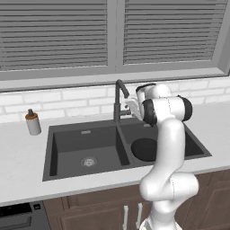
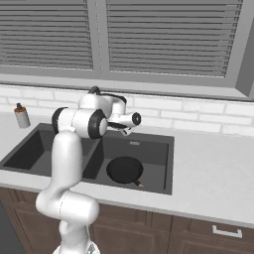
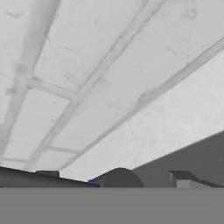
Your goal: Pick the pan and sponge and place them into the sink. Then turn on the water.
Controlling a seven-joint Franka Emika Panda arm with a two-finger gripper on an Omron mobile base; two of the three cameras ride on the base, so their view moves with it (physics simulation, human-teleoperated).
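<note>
The black pan (image 2: 125, 169) lies flat in the right basin of the dark grey sink (image 1: 72, 146), its handle pointing toward the front rim; in the left base view my arm covers part of the pan (image 1: 143, 149). My gripper (image 1: 132, 108) is open, hanging right beside the dark faucet (image 1: 118, 96) at the height of its side lever, above the back of the right basin. From the other side the gripper (image 2: 127, 130) points toward the tiled wall. No water runs from the spout. The sponge is hidden.
A grey soap bottle (image 1: 32, 122) with a brown cap stands on the counter left of the sink. White tiled wall (image 3: 109, 65) and a windowsill rise close behind the faucet. The counter (image 2: 213, 168) stretches out right of the sink.
</note>
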